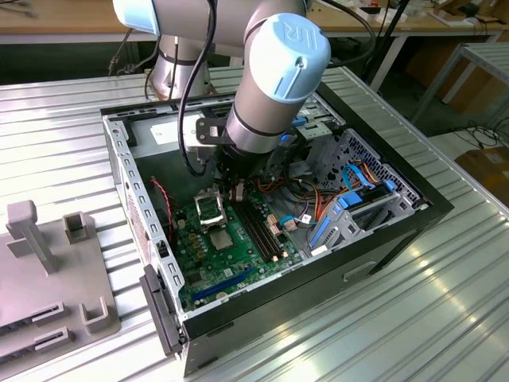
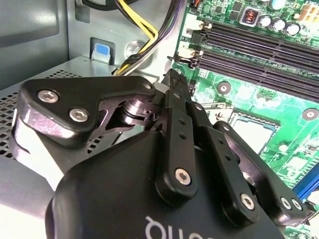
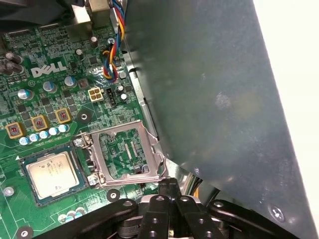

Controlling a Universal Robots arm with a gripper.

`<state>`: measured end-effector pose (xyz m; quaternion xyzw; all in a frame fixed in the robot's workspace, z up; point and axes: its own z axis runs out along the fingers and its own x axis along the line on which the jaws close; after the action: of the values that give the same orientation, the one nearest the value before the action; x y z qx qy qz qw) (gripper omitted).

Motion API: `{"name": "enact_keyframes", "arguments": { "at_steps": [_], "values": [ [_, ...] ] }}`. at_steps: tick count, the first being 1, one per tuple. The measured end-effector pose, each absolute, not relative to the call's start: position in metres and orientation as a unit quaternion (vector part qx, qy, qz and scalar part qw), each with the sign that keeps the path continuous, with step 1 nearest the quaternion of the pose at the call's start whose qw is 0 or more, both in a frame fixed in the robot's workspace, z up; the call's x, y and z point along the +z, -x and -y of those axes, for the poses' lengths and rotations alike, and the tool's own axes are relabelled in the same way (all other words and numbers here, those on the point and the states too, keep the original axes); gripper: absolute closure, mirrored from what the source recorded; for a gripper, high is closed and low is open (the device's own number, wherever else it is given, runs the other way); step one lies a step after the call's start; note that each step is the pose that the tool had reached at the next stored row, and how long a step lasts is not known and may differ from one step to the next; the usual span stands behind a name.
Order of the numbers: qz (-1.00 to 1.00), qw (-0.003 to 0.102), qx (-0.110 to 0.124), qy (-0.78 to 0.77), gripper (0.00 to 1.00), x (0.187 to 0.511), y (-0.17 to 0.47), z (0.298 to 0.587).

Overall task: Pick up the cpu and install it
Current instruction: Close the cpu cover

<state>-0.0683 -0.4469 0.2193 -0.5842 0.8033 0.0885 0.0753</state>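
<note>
Your gripper (image 3: 169, 185) has its fingers together, empty, beside the raised socket frame (image 3: 127, 152). The cpu (image 3: 51, 172) sits in its socket, lower left of the first wrist view, case wall (image 3: 209, 94) close by.

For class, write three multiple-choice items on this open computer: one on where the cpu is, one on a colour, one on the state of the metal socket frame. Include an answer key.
1. Where is the cpu?
A. Between the jaws
B. Seated flat on the motherboard
C. On the table outside the case

2. What colour is the motherboard?
A. Red
B. White
C. Green

3. How does the socket frame stand?
A. Swung open, off the cpu
B. Clamped down over the cpu
C. Taken out of the case

Key:
1 B, the first wrist view shows the silver-topped chip lying in its place on the board.
2 C, the board is green in all three views.
3 A, the hollow frame sits beside the chip, not over it.
</note>
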Motion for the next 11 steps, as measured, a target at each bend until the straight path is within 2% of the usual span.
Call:
{"name": "enact_keyframes", "arguments": {
  "at_steps": [11],
  "values": [
    [-0.804,0.071,0.086,0.584,0.89,0.2241,0.0684,0.4469]
  ]
}}
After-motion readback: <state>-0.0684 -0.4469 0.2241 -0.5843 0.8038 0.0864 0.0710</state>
